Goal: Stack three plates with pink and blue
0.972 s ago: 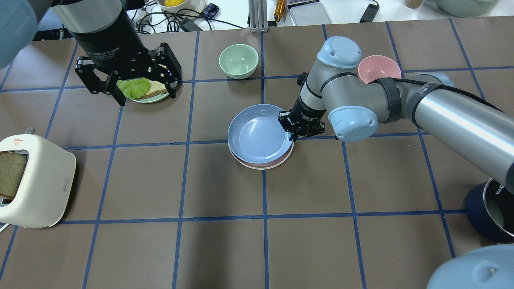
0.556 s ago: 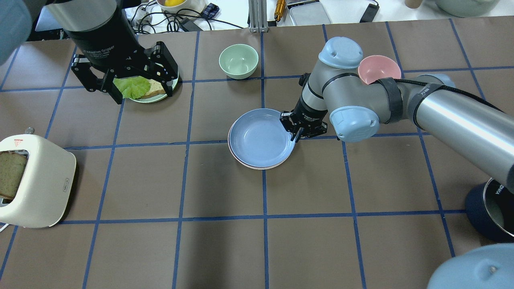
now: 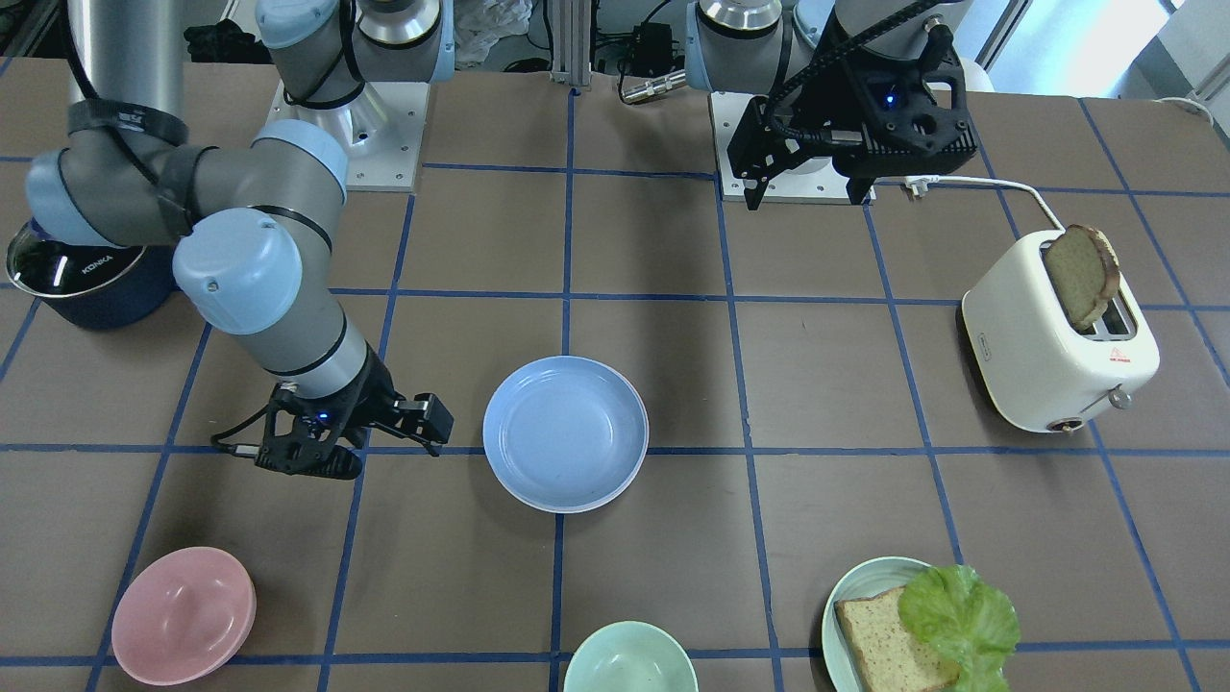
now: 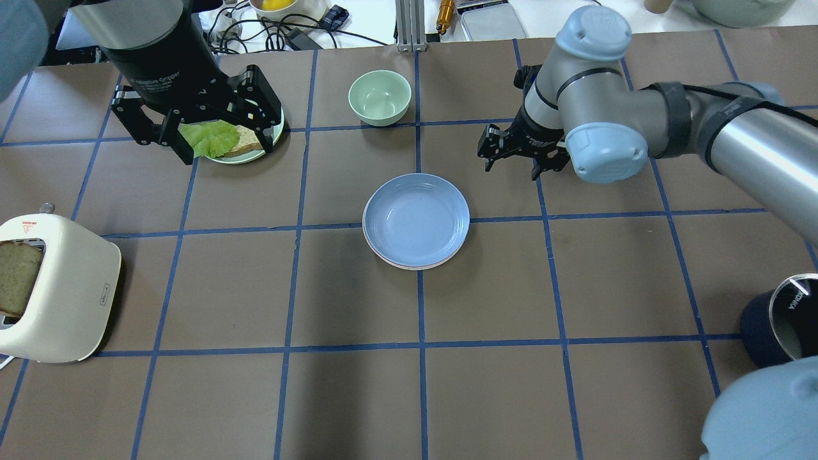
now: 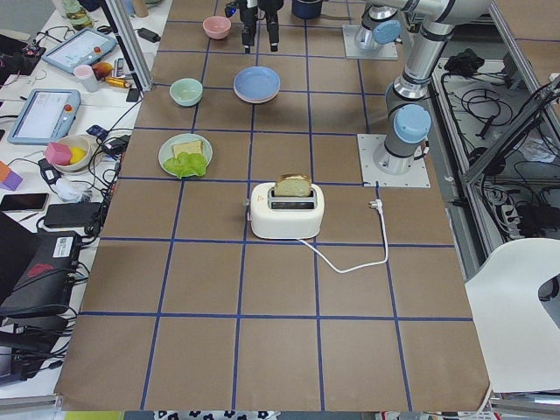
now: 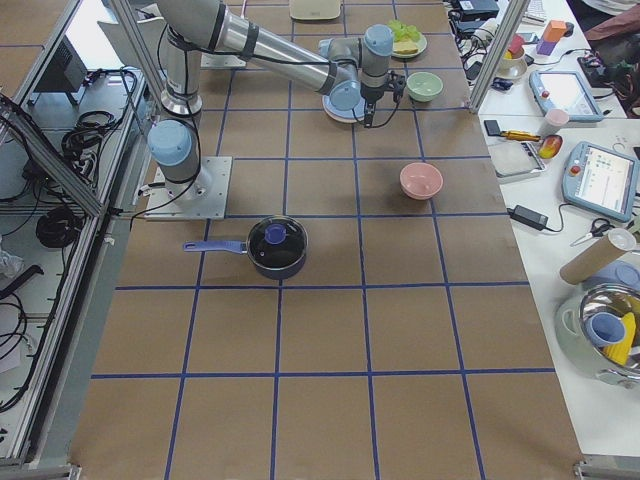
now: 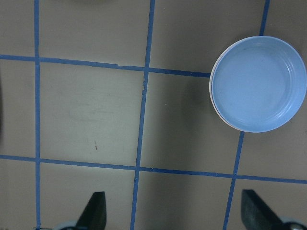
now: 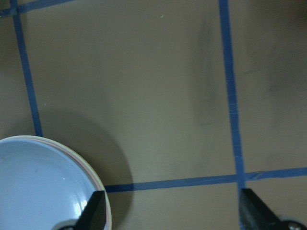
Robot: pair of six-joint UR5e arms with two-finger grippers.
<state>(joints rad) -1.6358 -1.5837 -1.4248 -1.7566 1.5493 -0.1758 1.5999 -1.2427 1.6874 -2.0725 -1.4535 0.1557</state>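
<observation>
- At the middle of the table point(image 4: 575, 287), on a crossing of blue tape lines, the three plates point(image 3: 565, 432) sit nested in one stack.
- The blue plate point(image 4: 415, 219) lies on top, right way up, its hollow bare.
- Beneath it only thin crescents show at the near edge: the pink plate point(image 4: 415, 265), and under that the cream plate point(image 4: 415, 269), which rests on the table.
- The right gripper point(image 4: 512, 171) hovers beside the stack on the far right, apart from it. Its fingers point(image 8: 95, 211) are spread wide with nothing between them.
- The left gripper point(image 4: 225, 150) hangs high over the robot's left side, well apart from the stack. Its jaws are likewise released and empty.
- In the overhead view the left gripper overlaps a mint plate point(image 3: 850, 596) carrying bread and lettuce.
- A mint bowl point(image 4: 379, 96) stands beyond the stack, and a pink bowl point(image 3: 183, 615) off to the robot's right.
- A white toaster point(image 4: 57, 287) with a bread slice in its slot stands at the left, and a dark pot point(image 3: 77, 274) at the right.
</observation>
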